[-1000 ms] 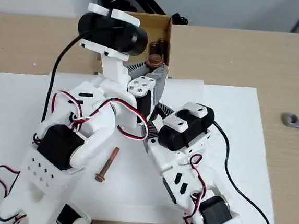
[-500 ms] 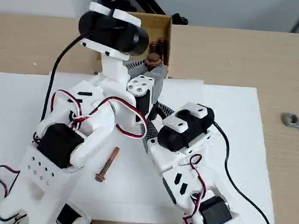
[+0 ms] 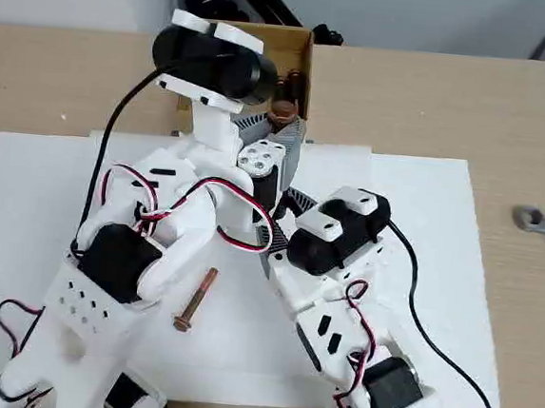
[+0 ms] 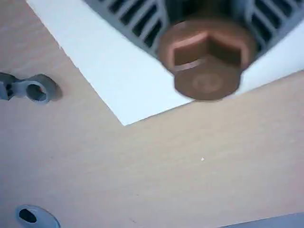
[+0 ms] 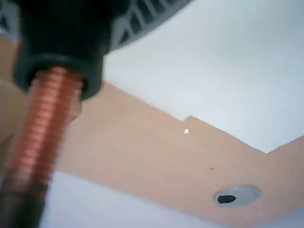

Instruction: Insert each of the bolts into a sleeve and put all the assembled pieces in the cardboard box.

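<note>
Your left gripper [image 3: 278, 125] clenches a copper bolt [image 4: 205, 66] by the cardboard box [image 3: 302, 46], hex head facing its wrist camera. Your right gripper [image 5: 71, 19] grasps a black sleeve [image 5: 57, 61], threaded shaft [image 5: 40, 128] protruding. A loose bolt [image 3: 195, 299] lies diagonally, head toward the arm bases.

Both arms [image 3: 257, 164] crowd the cardboard box [image 3: 296, 42]; open table [image 3: 434, 104] rightward.

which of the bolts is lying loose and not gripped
The bolt lying flat on the white sheet between the two arms, touched by nothing; another bolt is held up beside the cardboard box.
</note>
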